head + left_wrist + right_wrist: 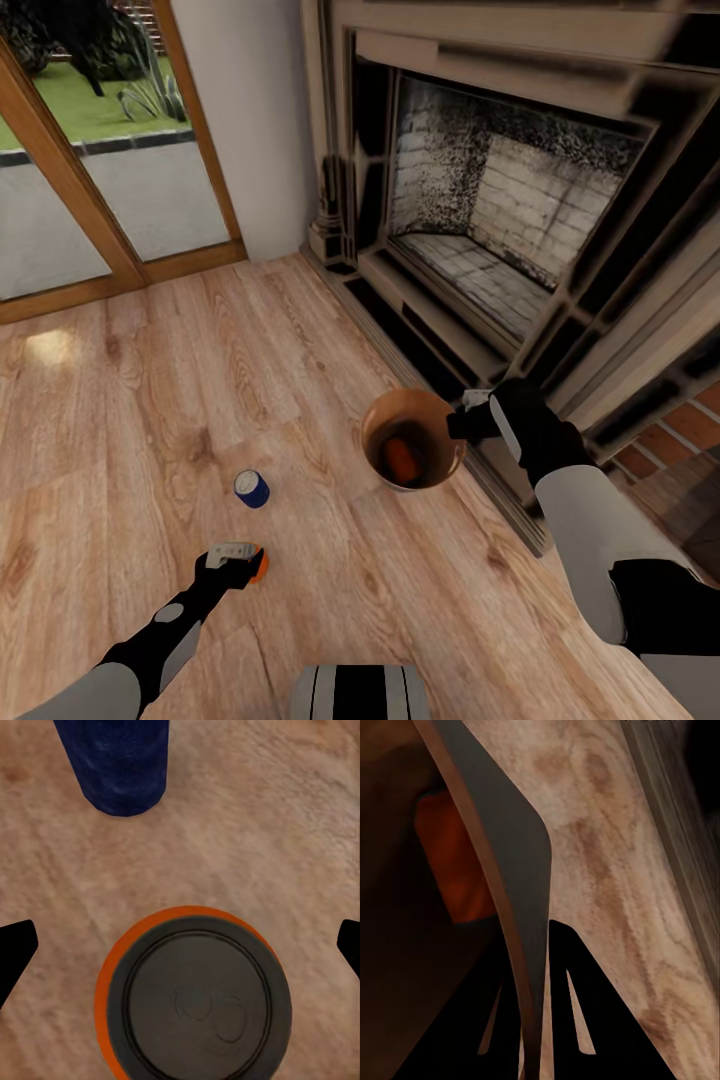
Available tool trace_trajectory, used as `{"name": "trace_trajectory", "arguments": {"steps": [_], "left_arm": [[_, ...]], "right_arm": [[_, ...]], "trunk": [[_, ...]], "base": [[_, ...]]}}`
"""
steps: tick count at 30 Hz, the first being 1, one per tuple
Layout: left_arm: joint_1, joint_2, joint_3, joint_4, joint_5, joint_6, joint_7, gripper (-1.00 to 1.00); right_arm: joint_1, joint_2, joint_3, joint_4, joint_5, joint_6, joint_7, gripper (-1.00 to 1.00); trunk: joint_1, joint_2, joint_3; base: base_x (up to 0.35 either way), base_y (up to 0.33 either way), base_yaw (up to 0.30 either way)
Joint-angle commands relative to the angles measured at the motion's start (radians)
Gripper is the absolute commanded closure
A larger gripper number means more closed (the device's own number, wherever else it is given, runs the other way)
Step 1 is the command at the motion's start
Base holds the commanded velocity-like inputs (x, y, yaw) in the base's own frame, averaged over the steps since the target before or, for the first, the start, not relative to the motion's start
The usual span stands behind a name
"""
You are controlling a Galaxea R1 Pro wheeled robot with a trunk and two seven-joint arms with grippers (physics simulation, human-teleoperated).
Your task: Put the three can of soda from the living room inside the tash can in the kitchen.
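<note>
the wood plank floor (pixel 150 420) of the living room spans the head view, bordered at the upper right by the fireplace (pixel 510 200) with its grey frame and pale brick firebox, and at the upper left by wood-framed glass doors (pixel 90 150) giving onto a paved strip and lawn.

the tash can (pixel 412 440) is held above the floor just in front of the fireplace frame, its coppery interior facing the head camera. the right gripper (pixel 470 420) is clamped on its rim at the side nearest the fireplace; in the right wrist view the wall of the tash can (pixel 502 870) passes between the two dark fingers (pixel 577 1012), one inside and one outside, pressed against it. one orange can of soda (pixel 402 458) lies inside the tash can, also visible in the right wrist view (pixel 454 862).

the blue can of soda (pixel 252 489) stands upright on the floor, apart from the tash can and to its left. a second orange can of soda (pixel 259 565) stands upright just nearer the robot than the blue one, close but not touching. the left gripper (pixel 232 560) is positioned directly above it. in the left wrist view the fingers (pixel 16 949) are spread wide apart at either edge, clear of the can top (pixel 196 1001), with the blue can (pixel 116 761) beyond.
</note>
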Motion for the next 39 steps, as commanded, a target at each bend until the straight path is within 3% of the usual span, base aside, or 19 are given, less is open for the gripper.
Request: {"name": "trace_trajectory", "arguments": {"steps": [1,6,13,32,33,39], "left_arm": [[0.000,0.000,0.000,0.000,0.000,0.000,0.000,-1.00],[0.000,0.000,0.000,0.000,0.001,0.000,0.000,-1.00],[0.000,-0.001,-0.001,0.000,-0.001,0.000,0.001,-1.00],[0.000,-0.001,-0.001,0.000,0.001,0.000,-0.002,-1.00],[0.000,-0.001,-0.001,-0.001,0.001,0.000,-0.003,1.00],[0.000,0.000,-0.001,-0.002,0.000,0.000,-0.008,1.00]], "right_arm": [[0.000,0.001,-0.001,0.000,-0.026,0.003,0.008,1.00],[0.000,0.000,-0.001,0.000,-0.026,0.003,0.008,1.00],[0.001,-0.005,-0.001,0.000,-0.026,0.003,0.008,1.00],[0.003,-0.001,-0.001,0.000,-0.025,0.003,0.008,1.00],[0.003,-0.001,-0.001,0.000,-0.025,0.003,0.008,1.00],[0.003,0.000,-0.001,0.000,-0.025,0.003,0.008,1.00]], "trunk": [[0.000,0.000,0.000],[0.000,0.000,0.000],[0.003,-0.002,-0.027],[0.005,-0.003,-0.042],[0.005,-0.003,-0.042],[0.005,-0.003,-0.042]], "base": [[0.021,0.000,0.000],[0.008,0.000,0.000],[0.000,0.000,0.000],[0.000,0.000,0.000],[0.000,0.000,0.000],[0.000,0.000,0.000]]}}
